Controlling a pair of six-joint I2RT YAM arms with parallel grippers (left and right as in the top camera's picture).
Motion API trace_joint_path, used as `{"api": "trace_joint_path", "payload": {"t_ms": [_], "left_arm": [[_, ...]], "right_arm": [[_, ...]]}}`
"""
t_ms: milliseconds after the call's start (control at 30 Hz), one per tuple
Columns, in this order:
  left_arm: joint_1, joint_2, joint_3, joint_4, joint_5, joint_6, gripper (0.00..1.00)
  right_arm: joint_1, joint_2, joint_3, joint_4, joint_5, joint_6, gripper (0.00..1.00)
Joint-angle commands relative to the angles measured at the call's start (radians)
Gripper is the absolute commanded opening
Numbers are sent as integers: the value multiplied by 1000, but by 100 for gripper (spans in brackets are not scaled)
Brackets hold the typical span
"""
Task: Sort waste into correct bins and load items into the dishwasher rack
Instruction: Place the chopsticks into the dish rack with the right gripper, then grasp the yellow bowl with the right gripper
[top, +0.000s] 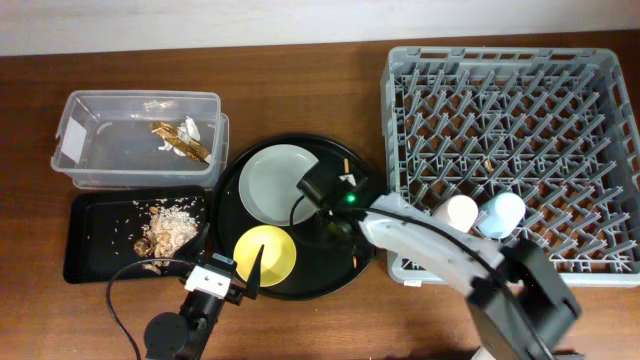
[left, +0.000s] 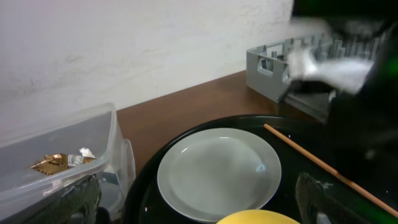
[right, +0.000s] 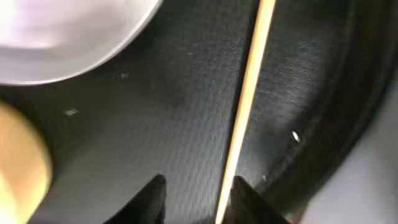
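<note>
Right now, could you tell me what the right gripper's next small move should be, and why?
Probably ease down and close the right gripper on the chopstick: its open fingers straddle the stick, which lies flat on the round black tray.

Our left arm (top: 168, 335) rises from the table's near edge, and our left gripper (top: 233, 245) points away from us, its fingers (left: 79, 200) spread wide. Our right arm (top: 430, 245) reaches in from the near right corner, and our right gripper (right: 198, 190) tips downward, its fingers (right: 152, 198) parted by a narrow gap.
</note>
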Motion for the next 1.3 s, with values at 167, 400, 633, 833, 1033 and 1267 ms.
{"api": "trace_joint_path", "payload": {"t_ms": [167, 400, 633, 833, 1033, 1267], "left_arm": [[6, -6, -6, 0, 4, 16, 100], [6, -6, -6, 0, 4, 16, 99], [6, -6, -6, 0, 4, 16, 99], [6, -6, -6, 0, 4, 16, 99], [6, -6, -6, 0, 4, 16, 99], [6, -6, -6, 0, 4, 16, 99]], "right_arm": [[-68, 163, -27, 35, -3, 32, 4], [-204, -321, 51, -79, 206, -73, 4], [-388, -177, 55, -29, 150, -202, 53], [-209, -162, 24, -27, -154, -72, 7], [-368, -91, -2, -249, -58, -58, 4], [-69, -175, 46, -33, -404, -100, 60]]}}
